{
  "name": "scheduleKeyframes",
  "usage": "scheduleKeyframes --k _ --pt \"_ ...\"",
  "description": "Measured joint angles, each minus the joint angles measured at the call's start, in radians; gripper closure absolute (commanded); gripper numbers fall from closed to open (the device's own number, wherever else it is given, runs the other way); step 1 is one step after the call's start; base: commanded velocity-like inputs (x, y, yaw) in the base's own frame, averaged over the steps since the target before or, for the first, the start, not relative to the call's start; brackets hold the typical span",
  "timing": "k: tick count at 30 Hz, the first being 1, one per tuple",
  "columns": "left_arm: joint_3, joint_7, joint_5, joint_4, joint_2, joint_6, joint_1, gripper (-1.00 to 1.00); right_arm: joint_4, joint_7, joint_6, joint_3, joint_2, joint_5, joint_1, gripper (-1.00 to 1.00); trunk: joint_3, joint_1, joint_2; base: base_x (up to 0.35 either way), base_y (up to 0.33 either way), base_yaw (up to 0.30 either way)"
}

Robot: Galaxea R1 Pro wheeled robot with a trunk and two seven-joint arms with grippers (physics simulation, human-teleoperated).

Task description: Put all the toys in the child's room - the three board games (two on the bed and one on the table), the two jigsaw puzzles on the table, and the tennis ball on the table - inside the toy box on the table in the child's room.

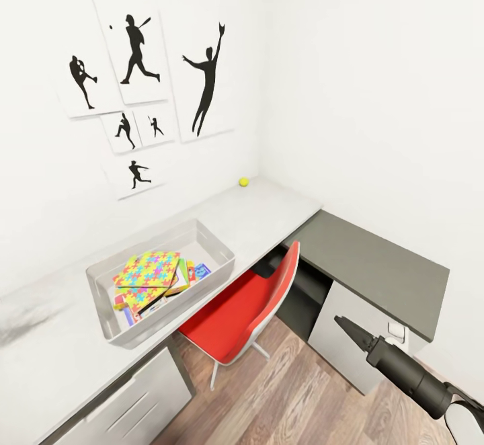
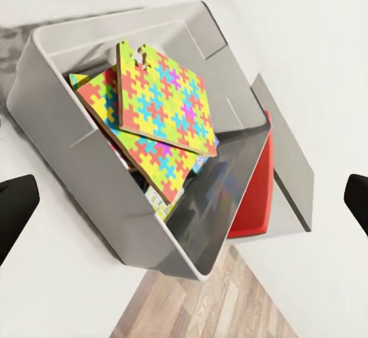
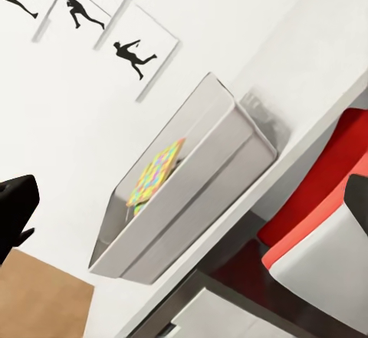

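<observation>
Facing pale grey-white table (image 1: 269,213) | light grey plastic toy box (image 1: 218,247), centre-left, holds two multicoloured jigsaw puzzles (image 1: 149,269) | yellow-green tennis ball (image 1: 243,181) upper centre | my right gripper (image 1: 344,325) lower right, jaw state unclear | left fingertips (image 2: 15,208) wide apart.

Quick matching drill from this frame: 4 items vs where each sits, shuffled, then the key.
Items:
1. tennis ball
2. jigsaw puzzles
3. red chair
4. right gripper

Places:
A. inside the toy box
B. far end of the table, by the wall
C. in the air over the wood floor, near the dark grey shelf unit
D. tucked under the table edge

Pairs: 1-B, 2-A, 3-D, 4-C
</observation>
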State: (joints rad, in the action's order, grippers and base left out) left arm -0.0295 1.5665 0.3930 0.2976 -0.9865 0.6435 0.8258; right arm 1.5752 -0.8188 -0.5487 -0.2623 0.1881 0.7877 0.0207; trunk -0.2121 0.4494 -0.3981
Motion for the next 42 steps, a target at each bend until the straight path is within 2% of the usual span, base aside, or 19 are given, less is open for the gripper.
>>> scheduleKeyframes --k 9,17,26,42 --pt "0.001 0.000 -0.002 0.002 -0.002 -0.001 0.000 -1.00 0.000 -0.003 0.002 0.001 -0.001 -0.002 0.000 -1.00 0.014 0.000 0.000 -0.019 0.000 0.000" --pt "0.001 0.000 -0.002 0.003 -0.001 -0.001 0.000 -1.00 0.000 -0.010 0.006 0.000 0.000 -0.001 0.000 -1.00 0.027 0.000 0.000 -0.168 0.000 -0.041" --pt "0.003 0.000 -0.003 0.004 -0.001 -0.002 0.000 -1.00 -0.001 -0.061 0.029 0.000 0.000 -0.008 0.000 -1.00 0.042 0.000 0.000 -0.021 0.000 -0.122" --pt "0.004 0.000 -0.003 0.009 -0.003 -0.007 0.000 -1.00 -0.006 -0.071 0.032 -0.001 0.000 -0.008 0.000 -1.00 0.068 0.000 0.000 -0.001 0.000 -0.149"
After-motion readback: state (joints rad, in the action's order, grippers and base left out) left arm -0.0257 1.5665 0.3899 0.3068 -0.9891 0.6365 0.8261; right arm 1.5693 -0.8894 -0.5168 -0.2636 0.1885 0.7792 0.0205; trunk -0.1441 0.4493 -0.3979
